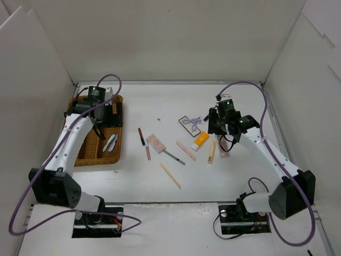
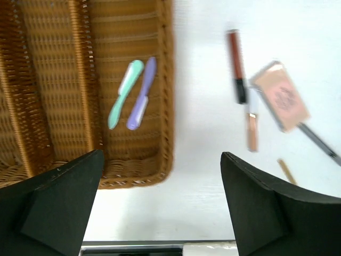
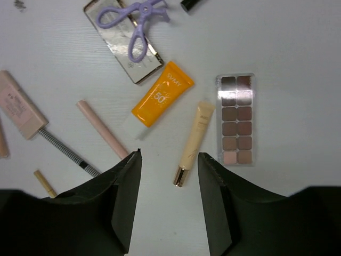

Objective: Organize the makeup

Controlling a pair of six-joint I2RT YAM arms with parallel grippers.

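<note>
My left gripper is open and empty, hovering over the right side of the wicker tray. It shows in the top view too. A green tool and a purple tool lie in the tray's right compartment. My right gripper is open and empty above the table, its jaws high up near the far end of a cream tube. Around it lie the orange tube, the brown palette, and the purple curler on the mirror.
On the table between the arms lie a pink compact, a dark red pencil, a peach stick, a striped pencil, a pink stick and a wooden stick. White walls enclose the table.
</note>
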